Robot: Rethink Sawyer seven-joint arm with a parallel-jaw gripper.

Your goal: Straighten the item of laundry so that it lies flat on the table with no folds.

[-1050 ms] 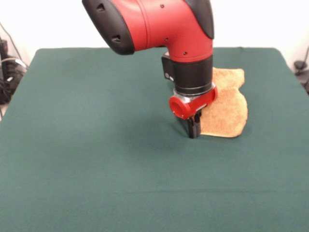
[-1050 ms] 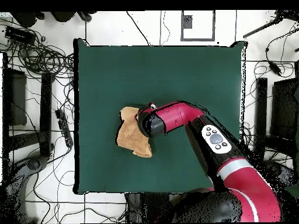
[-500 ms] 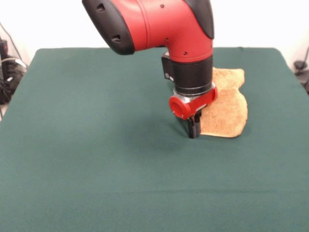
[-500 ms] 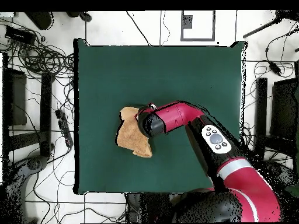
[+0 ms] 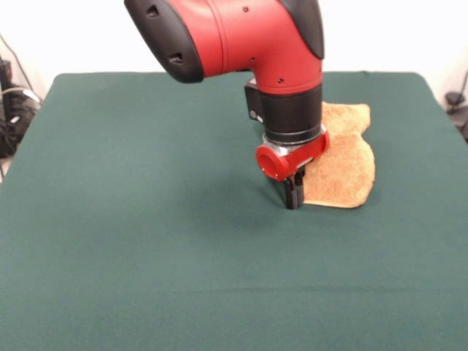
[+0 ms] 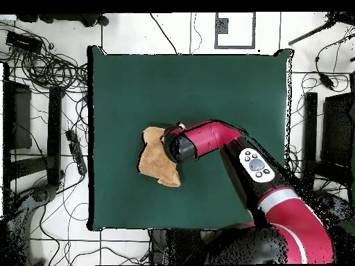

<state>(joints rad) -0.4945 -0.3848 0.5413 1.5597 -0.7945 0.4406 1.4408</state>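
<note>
The item of laundry (image 5: pixel 344 164), a golden-orange terry towel, lies rumpled on the dark green table (image 5: pixel 146 234), right of centre, with its far part folded over. My gripper (image 5: pixel 294 197) points straight down at the towel's near left corner, its tips at the table top and its dark fingers pressed together on the cloth's edge. From overhead the towel (image 6: pixel 154 163) lies left of the table's middle (image 6: pixel 229 90). There the arm's wrist (image 6: pixel 179 147) covers the towel's right edge and hides the gripper.
Green table top spreads wide around the towel on every side. Cables (image 6: pixel 41 62), dark stands and equipment (image 6: pixel 17 114) lie on the floor beyond the table's edges.
</note>
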